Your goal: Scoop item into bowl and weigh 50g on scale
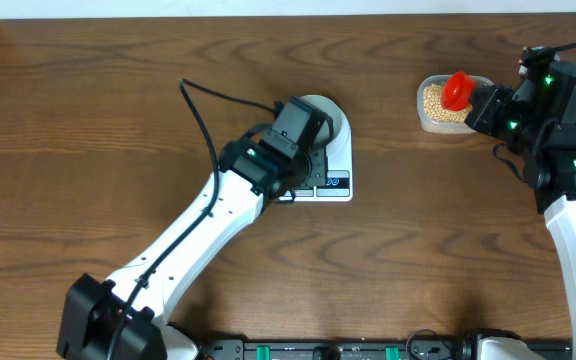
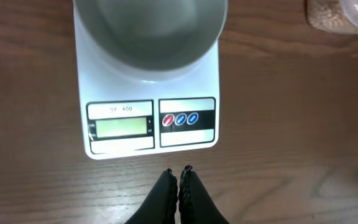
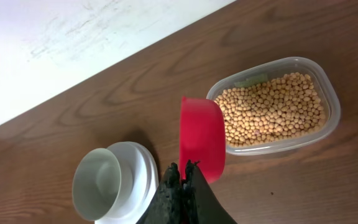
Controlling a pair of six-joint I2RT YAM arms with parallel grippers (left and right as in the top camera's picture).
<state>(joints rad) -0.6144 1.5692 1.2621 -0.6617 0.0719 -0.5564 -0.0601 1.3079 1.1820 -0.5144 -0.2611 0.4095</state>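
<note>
The pale grey-white bowl (image 2: pixel 149 31) stands empty on the white scale (image 2: pixel 148 124), whose LCD is lit; both also show in the overhead view, the bowl (image 1: pixel 334 113) and scale (image 1: pixel 338 170) partly under my left arm. My left gripper (image 2: pixel 179 173) is shut and empty, above the near part of the scale. My right gripper (image 3: pixel 181 168) is shut on a red scoop (image 3: pixel 201 135), held above the near left end of the clear tub of tan beans (image 3: pixel 271 109). In the overhead view the scoop (image 1: pixel 457 90) hangs over the tub (image 1: pixel 438 103).
The brown wooden table (image 1: pixel 118 130) has a white edge along the back. The clear plastic tub stands at the back right. The right arm's dark body (image 1: pixel 558 110) is beside it. The left arm (image 1: pixel 198 230) crosses the table diagonally.
</note>
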